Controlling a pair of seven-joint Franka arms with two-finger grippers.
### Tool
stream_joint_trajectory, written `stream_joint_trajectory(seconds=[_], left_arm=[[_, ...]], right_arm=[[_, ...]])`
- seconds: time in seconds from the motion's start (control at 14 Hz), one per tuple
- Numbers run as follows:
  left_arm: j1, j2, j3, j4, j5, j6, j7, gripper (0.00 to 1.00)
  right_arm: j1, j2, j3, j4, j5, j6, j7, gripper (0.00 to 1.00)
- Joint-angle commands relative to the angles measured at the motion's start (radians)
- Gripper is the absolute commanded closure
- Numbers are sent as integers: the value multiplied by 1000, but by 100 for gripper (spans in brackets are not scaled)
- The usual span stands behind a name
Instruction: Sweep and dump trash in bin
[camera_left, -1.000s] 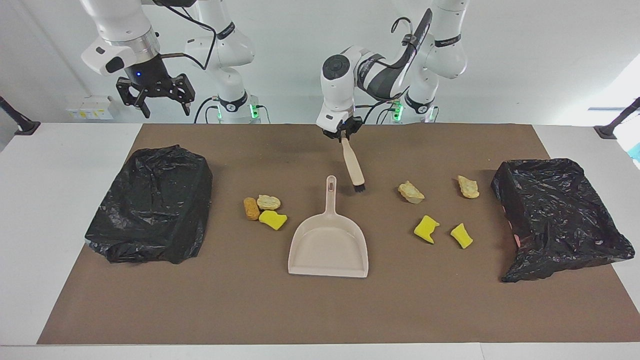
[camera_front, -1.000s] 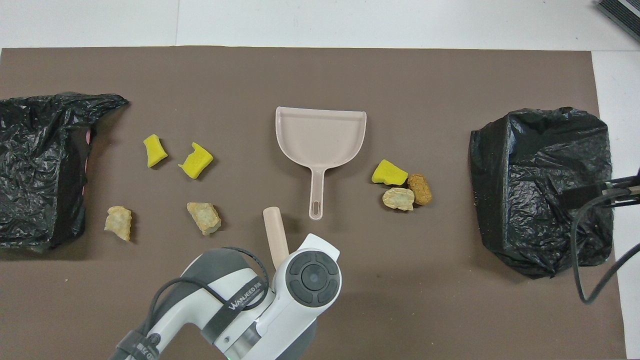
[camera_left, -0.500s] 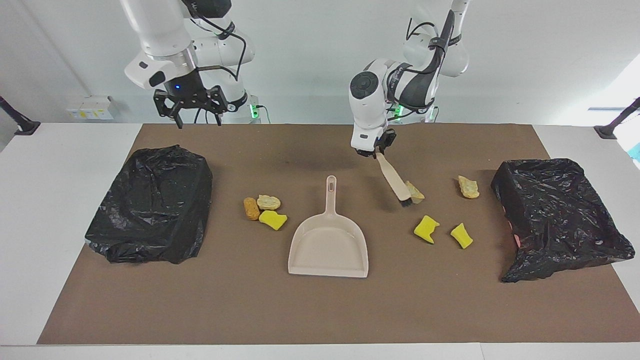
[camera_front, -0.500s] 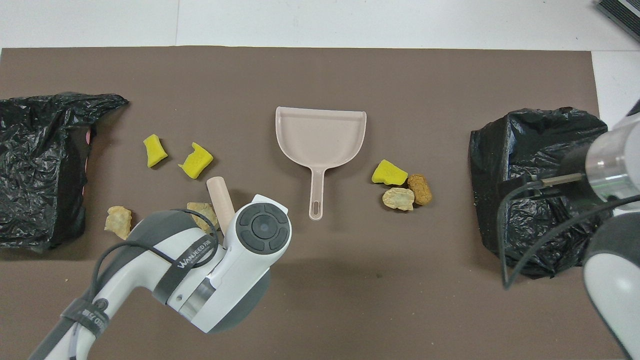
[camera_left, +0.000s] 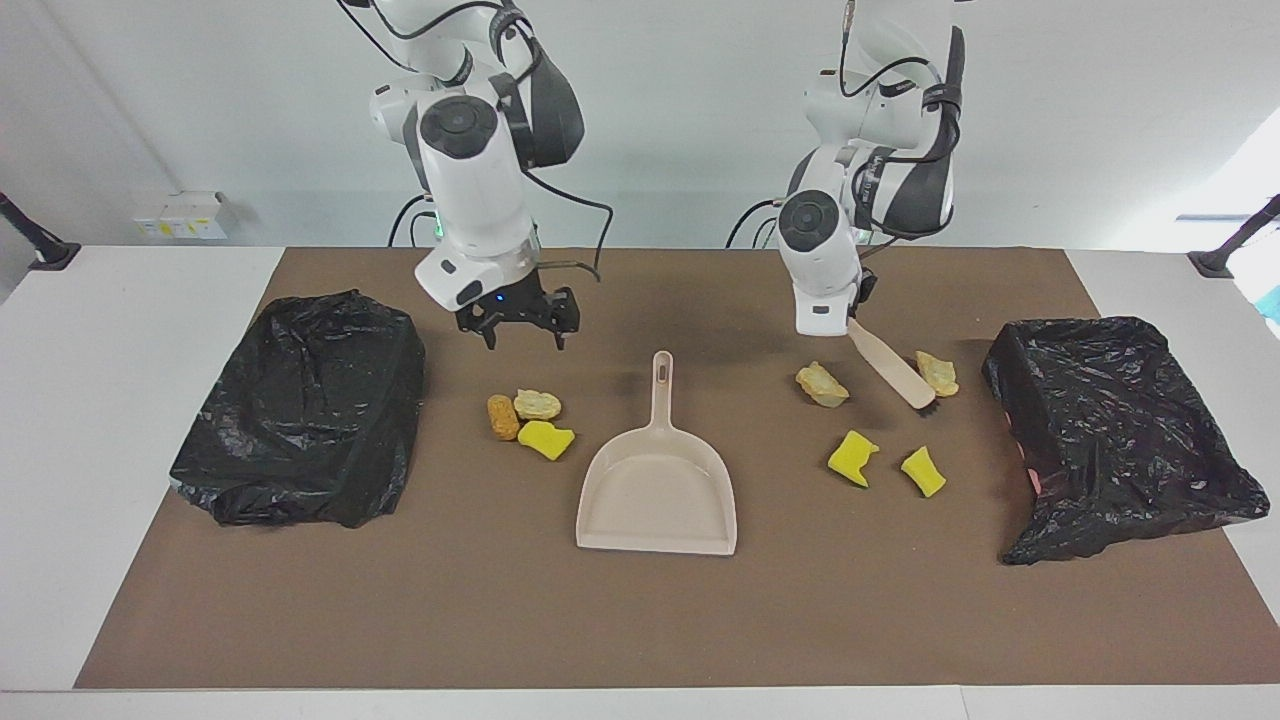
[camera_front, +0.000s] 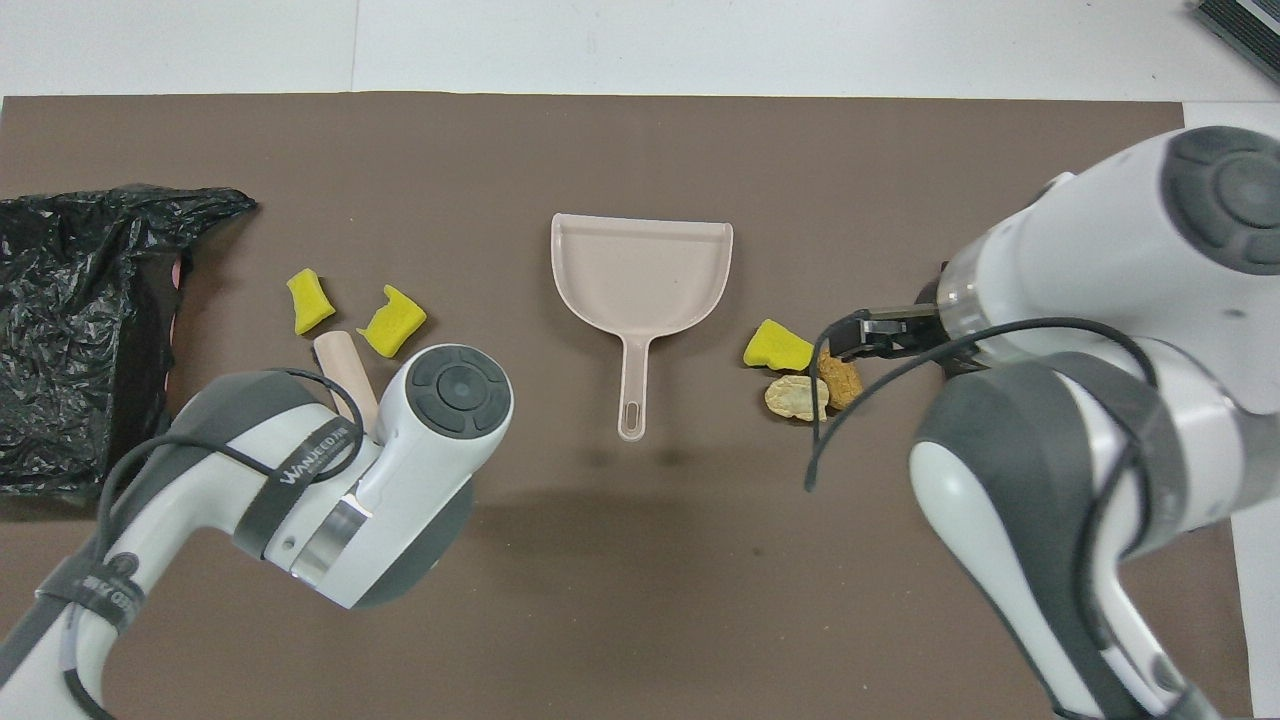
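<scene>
Left gripper (camera_left: 852, 318) pinches the slanted brush (camera_left: 893, 366); right gripper (camera_left: 519, 325), seemingly spread, hangs over trash (camera_left: 528, 417).

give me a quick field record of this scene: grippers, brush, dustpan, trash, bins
left gripper: shut on brush handle
brush: tilted, bristles down beside tan chunk
right gripper: open, holding nothing, over the mat near the cluster of three scraps
dustpan: flat mid-mat, nothing in it, handle toward the robots
trash: seven scraps, all on the mat
bins: black-bagged bin at the left arm's end, another at the right arm's end
</scene>
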Motion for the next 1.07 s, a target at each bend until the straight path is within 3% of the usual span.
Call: stream_joint_trajectory(seconds=[0.0,0.21,0.5,0.79,1.0], left_arm=[[106,5,-13,5,18,-44,-13,100],[215,-2,-15,-15,18,-113,24,100],[240,-68,-18,-172,-14,47,122,100],[228,-59,-19,-182,-159,164,266,100],[225,-28,-24,-151,-245,257,390,100]], right_arm=[[45,76,-3,19,46,68,44,0],[120,145,-3,18,51,134,88,0],[188,205,-3,6,49,213,91,0],[194,207,1,-11,49,237,70,0],[193,207,1,-13,51,239,48,88]])
